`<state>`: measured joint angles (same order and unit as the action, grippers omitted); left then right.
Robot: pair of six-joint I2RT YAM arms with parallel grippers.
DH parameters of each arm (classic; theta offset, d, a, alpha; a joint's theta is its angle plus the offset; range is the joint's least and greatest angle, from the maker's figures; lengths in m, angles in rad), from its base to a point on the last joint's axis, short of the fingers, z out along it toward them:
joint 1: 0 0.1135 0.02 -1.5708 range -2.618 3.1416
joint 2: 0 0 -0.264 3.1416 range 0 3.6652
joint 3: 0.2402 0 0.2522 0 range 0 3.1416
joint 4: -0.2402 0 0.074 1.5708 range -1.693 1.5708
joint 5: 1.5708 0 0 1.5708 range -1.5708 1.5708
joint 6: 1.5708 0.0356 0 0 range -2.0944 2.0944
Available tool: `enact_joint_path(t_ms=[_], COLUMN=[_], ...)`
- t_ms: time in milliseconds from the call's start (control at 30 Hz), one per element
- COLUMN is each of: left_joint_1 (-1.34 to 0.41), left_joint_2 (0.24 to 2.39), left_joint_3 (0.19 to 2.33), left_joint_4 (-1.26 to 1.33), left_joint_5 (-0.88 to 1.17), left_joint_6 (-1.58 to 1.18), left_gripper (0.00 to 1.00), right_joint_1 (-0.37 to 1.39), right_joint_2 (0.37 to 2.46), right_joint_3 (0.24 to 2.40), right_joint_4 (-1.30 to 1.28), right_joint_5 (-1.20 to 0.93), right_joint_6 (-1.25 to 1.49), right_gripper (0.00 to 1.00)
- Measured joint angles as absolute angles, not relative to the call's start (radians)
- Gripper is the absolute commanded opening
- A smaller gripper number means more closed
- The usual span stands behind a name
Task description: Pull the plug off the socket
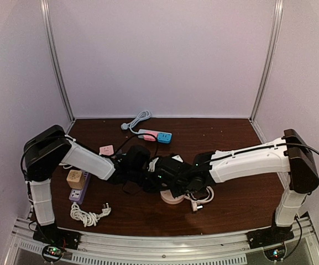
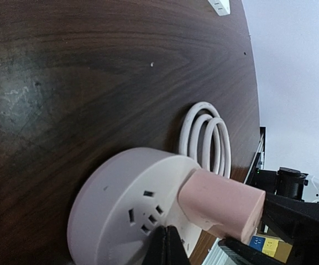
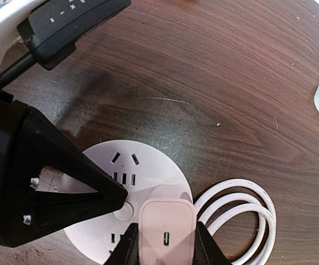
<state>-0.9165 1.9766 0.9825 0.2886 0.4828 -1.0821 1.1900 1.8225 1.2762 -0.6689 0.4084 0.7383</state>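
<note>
While the right gripper (image 3: 165,249) is clamping the pink plug (image 3: 166,221) between its fingers, the left gripper (image 3: 115,200), jaws together, is pinning the round socket (image 3: 148,168) under its tip. Advised: drawing straight out along the pins, socket held down.

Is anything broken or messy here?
Nothing looks broken or spilled. The pink square plug sits in the round white socket, a white cable lies neatly coiled beside it, and the right hand grips the plug's sides.
</note>
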Motion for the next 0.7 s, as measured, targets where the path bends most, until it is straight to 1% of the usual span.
enact_joint_path(t_ms=[133,300,367,533,700], left_joint_1=[-0.918,-0.931,-0.937,-0.937,-0.938], left_joint_2=[1.983,1.989,1.991,1.996,1.996], left_joint_3=[0.982,0.982,0.982,0.982,0.984], left_joint_4=[0.292,0.308,0.315,0.317,0.314], left_joint_5=[0.479,0.475,0.474,0.469,0.467], left_joint_6=[-1.082,-1.082,-1.082,-1.081,-1.080], left_gripper=[0.00,0.00,0.00,0.00,0.00], right_joint_1=[1.170,1.111,1.102,1.110,1.161], right_joint_2=[1.797,1.676,1.647,1.642,1.655], right_joint_3=[1.232,1.098,1.075,1.086,1.206], right_joint_4=[-0.622,-0.514,-0.502,-0.508,-0.509], right_joint_5=[0.380,0.267,0.241,0.250,0.320], right_joint_6=[0.732,0.732,0.732,0.729,0.723], right_gripper=[0.10,0.09,0.09,0.08,0.08])
